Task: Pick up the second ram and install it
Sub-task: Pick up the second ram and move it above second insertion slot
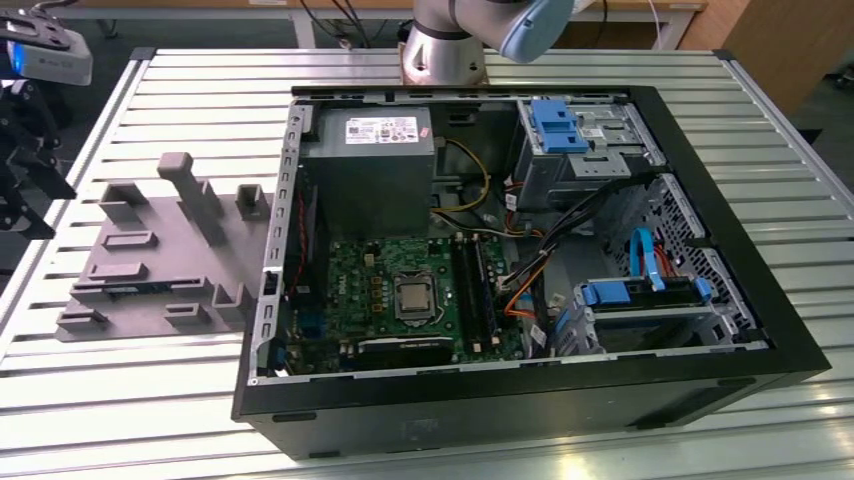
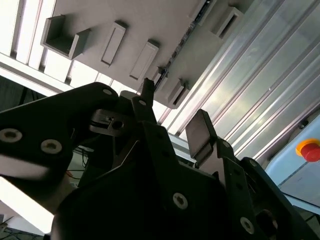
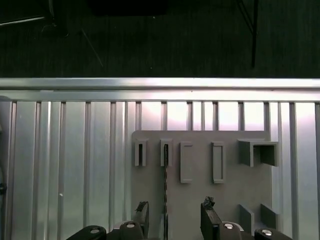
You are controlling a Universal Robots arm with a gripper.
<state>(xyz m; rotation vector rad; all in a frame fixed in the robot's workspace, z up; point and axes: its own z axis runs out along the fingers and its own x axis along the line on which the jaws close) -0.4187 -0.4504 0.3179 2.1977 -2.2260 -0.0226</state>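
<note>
The tool (image 3: 175, 209), wide open and empty, is held over the second ram (image 3: 165, 185), standing upright in the holder (image 1: 154, 225) at 9 o'clock of the case (image 1: 534, 410); the pick-up step is judged in hand, exact centring being required.

Slatted metal table (image 1: 147, 390), exterior view: open case (image 1: 507, 415) from centre through 3 o'clock; grey holder plate (image 1: 154, 240) flat at 9 o'clock, just beside case wall.

My gripper (image 2: 173, 102) near the grey holder plate (image 2: 150, 20)
My black fingers (image 2: 200, 129) stand apart. The plate lies on the ribbed metal tabletop (image 2: 260, 85). A red button (image 2: 310, 150) sits past its edge.
</note>
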